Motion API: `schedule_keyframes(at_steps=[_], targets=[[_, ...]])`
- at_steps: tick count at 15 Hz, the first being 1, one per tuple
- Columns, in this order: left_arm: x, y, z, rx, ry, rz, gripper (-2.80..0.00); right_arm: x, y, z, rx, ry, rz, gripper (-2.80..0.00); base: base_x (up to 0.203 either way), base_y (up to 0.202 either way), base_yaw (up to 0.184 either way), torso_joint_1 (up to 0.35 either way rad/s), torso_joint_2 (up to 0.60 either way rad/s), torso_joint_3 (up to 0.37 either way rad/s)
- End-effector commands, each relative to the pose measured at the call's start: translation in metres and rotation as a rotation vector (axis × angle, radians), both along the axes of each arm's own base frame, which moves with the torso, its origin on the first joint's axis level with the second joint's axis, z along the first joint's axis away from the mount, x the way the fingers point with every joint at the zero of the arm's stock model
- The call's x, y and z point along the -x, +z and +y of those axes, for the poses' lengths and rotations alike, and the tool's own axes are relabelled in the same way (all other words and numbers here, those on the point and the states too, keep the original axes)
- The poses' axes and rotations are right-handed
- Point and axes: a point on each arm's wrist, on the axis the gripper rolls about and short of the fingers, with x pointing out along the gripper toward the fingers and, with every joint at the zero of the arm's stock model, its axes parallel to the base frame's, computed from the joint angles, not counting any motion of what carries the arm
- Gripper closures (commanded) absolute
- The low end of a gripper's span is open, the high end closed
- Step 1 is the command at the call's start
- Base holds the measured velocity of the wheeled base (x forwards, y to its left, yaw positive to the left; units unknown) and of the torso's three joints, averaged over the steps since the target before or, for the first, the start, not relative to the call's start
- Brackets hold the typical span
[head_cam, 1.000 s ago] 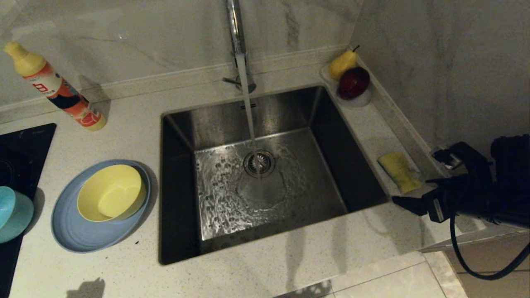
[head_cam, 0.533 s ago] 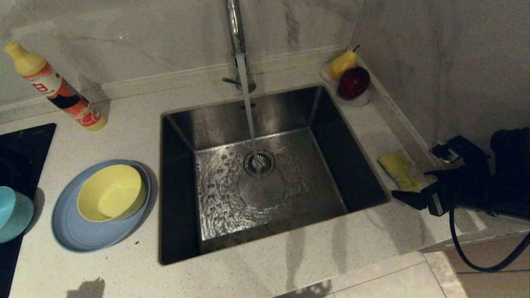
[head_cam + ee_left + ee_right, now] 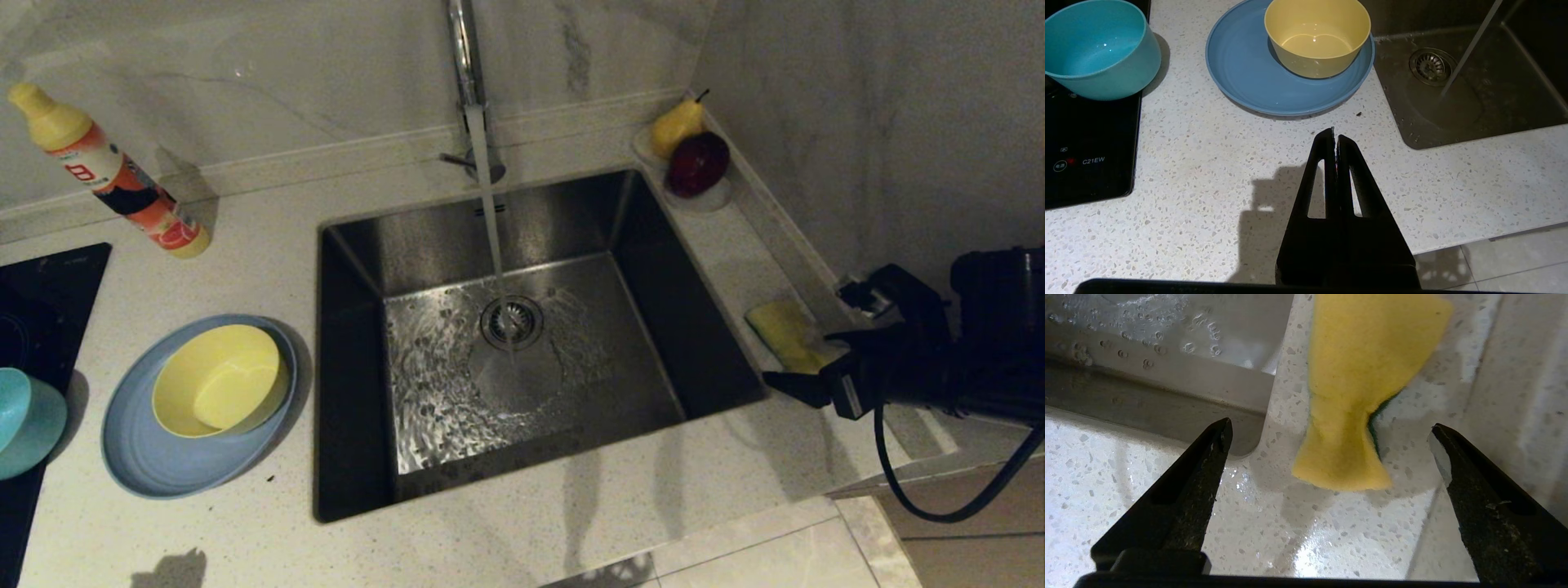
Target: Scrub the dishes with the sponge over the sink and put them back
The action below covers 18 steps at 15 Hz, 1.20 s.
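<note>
Right wrist view: right gripper (image 3: 1327, 428) spread wide, empty, straddling the pinched end of the sponge (image 3: 1367, 375) lying on the counter strip (image 3: 1274, 522) beside the sink (image 3: 1167, 367); risk: closing too high just shoves the sponge toward the wall (image 3: 1515, 375).

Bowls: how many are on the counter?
2. The pale-yellow bowl sits on the blue plate left of the sink; the teal bowl is farther left, partly cut off.
</note>
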Motion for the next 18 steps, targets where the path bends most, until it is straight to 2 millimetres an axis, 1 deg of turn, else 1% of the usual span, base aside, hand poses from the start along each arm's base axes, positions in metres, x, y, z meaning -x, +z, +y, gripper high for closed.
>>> schedule_keyframes(at_steps=[1,5,6,10,13,15,18], targets=[[-0.0034,-0.0109,0.0000,0.001,0.001,0.039,0.00,-0.0031,-0.0025,0.0011,0.002,0.004,0.007,-2.80,0.000,0.000,0.000,0.000,0.00,0.000],[-0.0034,-0.0110,0.0000,0.001,0.001,0.041,0.00,-0.0072,0.0005,0.0014,0.002,0.004,-0.003,-2.80,0.000,0.000,0.000,0.000,0.00,0.000],[-0.0034,-0.0110,0.0000,0.001,0.001,0.041,0.00,-0.0069,0.0006,0.0018,0.002,0.006,-0.003,0.00,0.000,0.000,0.000,0.000,0.00,0.000],[-0.0034,-0.0110,0.0000,0.001,0.001,0.041,0.00,-0.0060,-0.0052,0.0025,0.003,0.008,0.018,0.00,0.000,0.000,0.000,0.000,0.00,0.000],[-0.0034,-0.0109,0.0000,0.000,0.001,0.039,0.00,-0.0077,-0.0044,0.0033,0.004,0.010,0.013,0.00,0.000,0.000,0.000,0.000,0.00,0.000],[-0.0034,-0.0110,0.0000,0.001,0.001,0.041,0.00,-0.0061,-0.0005,0.0031,0.003,0.010,0.003,0.00,0.000,0.000,0.000,0.000,0.00,0.000],[-0.0034,-0.0110,0.0000,0.001,0.001,0.041,0.00,-0.0042,0.0003,0.0029,0.001,0.009,0.005,0.00,0.000,0.000,0.000,0.000,0.00,0.000]])
